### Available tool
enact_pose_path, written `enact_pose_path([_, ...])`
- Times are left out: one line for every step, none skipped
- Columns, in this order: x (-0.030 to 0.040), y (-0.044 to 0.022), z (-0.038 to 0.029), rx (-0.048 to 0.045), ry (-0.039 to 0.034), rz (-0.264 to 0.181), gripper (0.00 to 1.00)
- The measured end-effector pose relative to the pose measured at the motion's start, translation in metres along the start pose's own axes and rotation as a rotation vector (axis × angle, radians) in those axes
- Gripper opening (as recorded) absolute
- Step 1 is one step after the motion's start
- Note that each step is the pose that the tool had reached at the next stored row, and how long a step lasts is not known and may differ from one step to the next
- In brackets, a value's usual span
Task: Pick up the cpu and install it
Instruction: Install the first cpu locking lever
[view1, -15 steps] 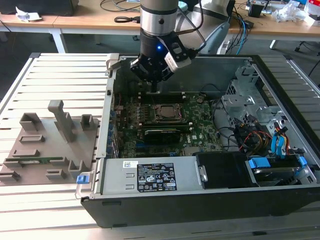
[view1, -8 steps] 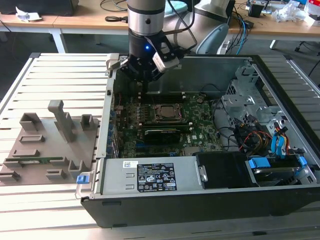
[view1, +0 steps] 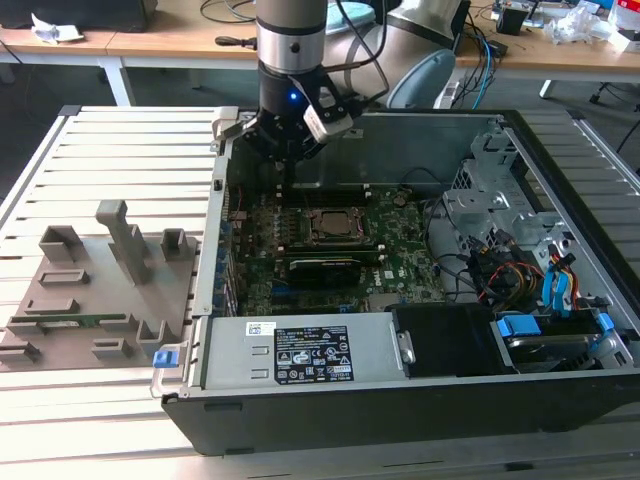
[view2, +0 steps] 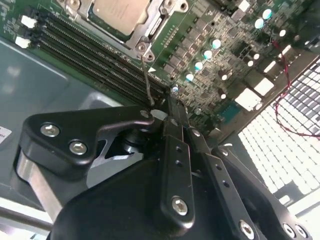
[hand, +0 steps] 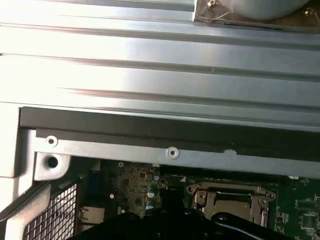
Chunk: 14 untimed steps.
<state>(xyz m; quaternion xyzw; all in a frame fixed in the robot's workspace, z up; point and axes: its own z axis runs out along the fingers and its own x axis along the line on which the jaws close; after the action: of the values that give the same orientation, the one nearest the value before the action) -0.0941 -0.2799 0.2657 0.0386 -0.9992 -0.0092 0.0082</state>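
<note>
The cpu (view1: 330, 225) is a silvery-beige square lying flat in the motherboard socket inside the open computer case (view1: 560, 400). In the second wrist view the cpu (view2: 120, 12) has the socket's metal frame around it. My gripper (view1: 287, 175) hangs over the board towards the exterior view's left of the socket. Its fingers are together and nothing shows between them. In the second wrist view the gripper (view2: 170, 102) has its tips beside the free end of the thin wire socket lever (view2: 147, 80); I cannot tell whether they touch. The first wrist view shows the socket frame (hand: 230, 200).
A grey fixture plate (view1: 100, 290) with upright blocks lies on the slatted table at the exterior view's left of the case. Memory slots (view2: 85, 55) run beside the socket. Drive bays and cables (view1: 540, 280) fill the case's right side. The case wall (hand: 165, 150) stands close behind the gripper.
</note>
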Motion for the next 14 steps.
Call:
enact_pose_path([-0.0009,-0.0001,0.0001,0.0005,0.0000,0.000,0.11])
enact_pose_path([-0.0021,-0.0002,0.0002,0.0007,0.0001,0.000,0.11])
enact_pose_path([-0.0046,-0.0004,0.0002,0.0009,0.0001,0.000,0.11])
enact_pose_path([-0.0061,-0.0005,0.0002,0.0010,0.0001,0.000,0.11])
enact_pose_path([-0.0079,-0.0006,0.0003,0.0017,0.0001,0.000,0.11])
enact_pose_path([-0.0102,-0.0008,0.0003,0.0023,0.0002,0.000,0.11])
enact_pose_path([-0.0117,-0.0009,0.0002,0.0025,0.0003,0.000,0.11])
enact_pose_path([-0.0134,-0.0010,0.0003,0.0025,0.0003,0.000,0.11])
enact_pose_path([-0.0149,-0.0011,0.0003,0.0026,0.0003,0.000,0.11])
enact_pose_path([-0.0161,-0.0012,0.0003,0.0027,0.0004,0.000,0.11])
enact_pose_path([-0.0188,-0.0015,0.0003,0.0030,0.0006,0.000,0.11])
enact_pose_path([-0.0208,-0.0016,0.0003,0.0031,0.0007,0.000,0.11])
enact_pose_path([-0.0237,-0.0019,0.0004,0.0032,0.0008,0.000,0.11])
enact_pose_path([-0.0252,-0.0020,0.0005,0.0032,0.0008,0.000,0.11])
